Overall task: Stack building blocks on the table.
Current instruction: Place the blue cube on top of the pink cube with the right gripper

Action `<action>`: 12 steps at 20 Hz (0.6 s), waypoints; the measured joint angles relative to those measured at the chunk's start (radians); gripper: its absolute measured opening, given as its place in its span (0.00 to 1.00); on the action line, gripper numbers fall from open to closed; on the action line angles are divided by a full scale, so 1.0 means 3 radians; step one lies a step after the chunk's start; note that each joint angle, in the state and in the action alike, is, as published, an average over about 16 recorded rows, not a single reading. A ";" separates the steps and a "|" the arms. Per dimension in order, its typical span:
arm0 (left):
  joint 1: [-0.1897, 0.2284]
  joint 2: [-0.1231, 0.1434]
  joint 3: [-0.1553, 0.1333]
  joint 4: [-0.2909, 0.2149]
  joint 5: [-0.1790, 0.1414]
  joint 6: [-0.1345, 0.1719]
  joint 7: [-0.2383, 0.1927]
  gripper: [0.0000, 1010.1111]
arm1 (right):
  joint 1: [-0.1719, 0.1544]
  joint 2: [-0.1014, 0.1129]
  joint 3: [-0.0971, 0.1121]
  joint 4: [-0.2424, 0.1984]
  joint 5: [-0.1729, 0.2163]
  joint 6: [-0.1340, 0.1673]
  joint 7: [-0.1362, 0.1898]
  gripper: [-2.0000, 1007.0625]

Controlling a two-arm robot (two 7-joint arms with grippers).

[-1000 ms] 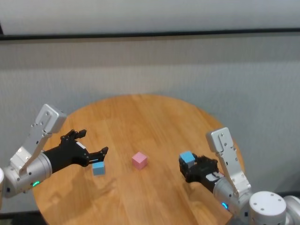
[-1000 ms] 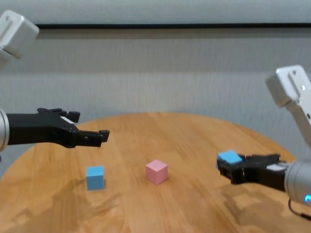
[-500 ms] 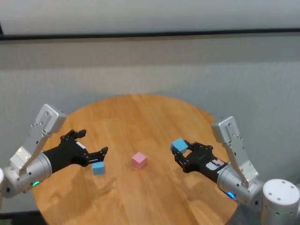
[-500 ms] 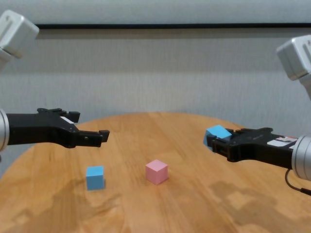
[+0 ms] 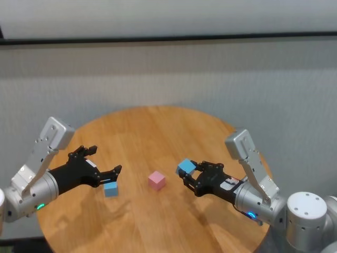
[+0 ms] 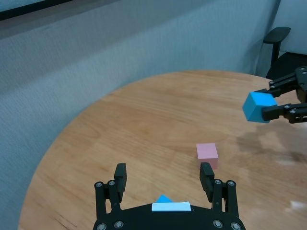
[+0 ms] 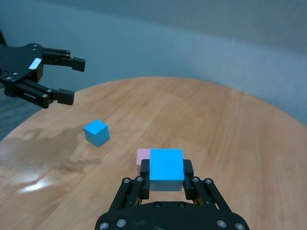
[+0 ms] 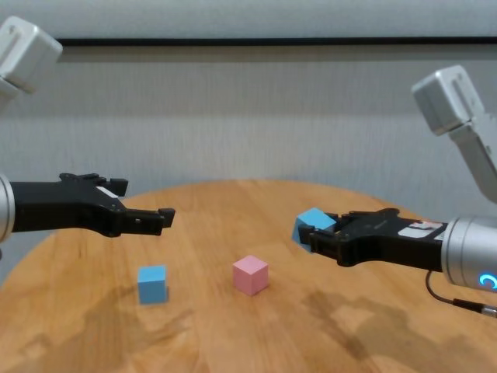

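Note:
My right gripper (image 5: 188, 174) is shut on a light blue cube (image 5: 185, 167) and holds it in the air above the round wooden table (image 5: 158, 126), just right of the pale pink cube (image 5: 156, 179). The held cube also shows in the chest view (image 8: 311, 224) and the right wrist view (image 7: 167, 168), where the pink cube (image 7: 142, 158) peeks out behind it. The second light blue cube (image 5: 110, 188) rests on the table at the left. My left gripper (image 5: 105, 166) hovers open above it.
A grey wall stands behind the table. A dark office chair (image 6: 277, 39) stands beyond the table's far side in the left wrist view. Bare wood lies between the cubes and along the table's front (image 8: 256, 342).
My right gripper has carried the blue cube up and leftward across the table to near the pink cube. The left arm and both resting cubes have not moved.

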 joint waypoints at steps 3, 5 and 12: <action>0.0000 0.0000 0.0000 0.0000 0.0000 0.0000 0.0000 0.99 | 0.0116 -0.0016 -0.0081 0.0161 -0.0002 -0.0054 0.0073 0.37; 0.0000 0.0000 0.0000 0.0000 0.0000 0.0000 0.0000 0.99 | 0.0193 -0.0035 -0.0135 0.0273 -0.0010 -0.0086 0.0108 0.37; 0.0000 0.0000 0.0000 0.0000 0.0000 0.0000 0.0000 0.99 | 0.0449 -0.0163 -0.0298 0.0660 -0.0050 -0.0173 0.0161 0.37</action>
